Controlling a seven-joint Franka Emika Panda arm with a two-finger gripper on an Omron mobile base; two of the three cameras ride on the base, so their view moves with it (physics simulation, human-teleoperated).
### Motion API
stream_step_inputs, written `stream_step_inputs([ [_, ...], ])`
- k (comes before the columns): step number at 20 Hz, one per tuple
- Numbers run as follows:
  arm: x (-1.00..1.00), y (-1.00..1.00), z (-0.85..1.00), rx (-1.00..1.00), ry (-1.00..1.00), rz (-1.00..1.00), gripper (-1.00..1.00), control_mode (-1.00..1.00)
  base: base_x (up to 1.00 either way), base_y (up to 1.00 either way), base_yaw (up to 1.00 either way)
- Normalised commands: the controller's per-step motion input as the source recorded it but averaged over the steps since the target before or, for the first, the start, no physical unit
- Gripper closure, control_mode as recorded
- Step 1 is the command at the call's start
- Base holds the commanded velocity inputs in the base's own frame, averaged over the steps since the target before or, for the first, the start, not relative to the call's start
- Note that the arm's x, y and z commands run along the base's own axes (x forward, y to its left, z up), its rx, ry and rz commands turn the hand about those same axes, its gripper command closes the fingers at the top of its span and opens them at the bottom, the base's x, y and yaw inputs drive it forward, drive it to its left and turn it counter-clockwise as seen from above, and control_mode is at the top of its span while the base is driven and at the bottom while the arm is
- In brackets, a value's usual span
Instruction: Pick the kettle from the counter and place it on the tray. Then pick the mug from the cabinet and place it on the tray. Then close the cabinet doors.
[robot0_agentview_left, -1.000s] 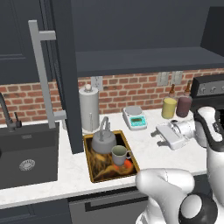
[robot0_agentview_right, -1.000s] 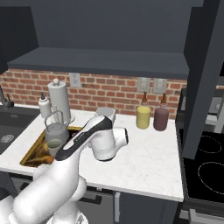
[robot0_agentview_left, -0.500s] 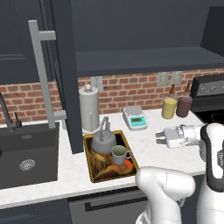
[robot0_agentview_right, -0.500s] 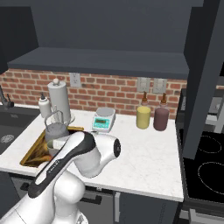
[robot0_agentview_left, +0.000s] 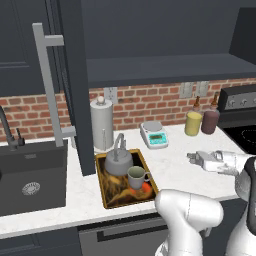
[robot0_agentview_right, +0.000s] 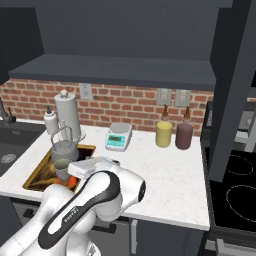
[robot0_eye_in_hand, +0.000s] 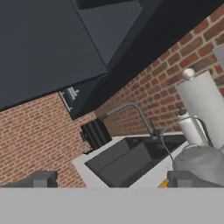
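Kettle and mug sit together on the tray. Cabinet doors stand open. Gripper hovers above the counter, jaws apart and empty.

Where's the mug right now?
The mug sits on the tray on the counter, just in front of the kettle, right of the sink. In the right base view it's at the left, partly behind the arm.

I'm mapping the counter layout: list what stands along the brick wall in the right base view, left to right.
White bottle → tall grey cylinder → digital scale → yellow jar → maroon jar.
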Motion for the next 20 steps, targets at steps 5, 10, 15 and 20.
stream_step_inputs([
  [5, -0.03, -0.62, 0.55, 0.17, 0.09, -0.05, -1.00, -1.00, 0.00, 0.00, 0.00],
  [10, 0.00, -0.59, 0.48, 0.07, 0.12, -0.07, -1.00, -1.00, 0.00, 0.00, 0.00],
  [15, 0.00, -0.45, 0.03, 0.00, 0.06, -0.07, -1.00, -1.00, 0.00, 0.00, 0.00],
  [20, -0.02, -0.58, 0.00, 0.06, 0.02, -0.04, -1.00, -1.00, 0.00, 0.00, 0.00],
])
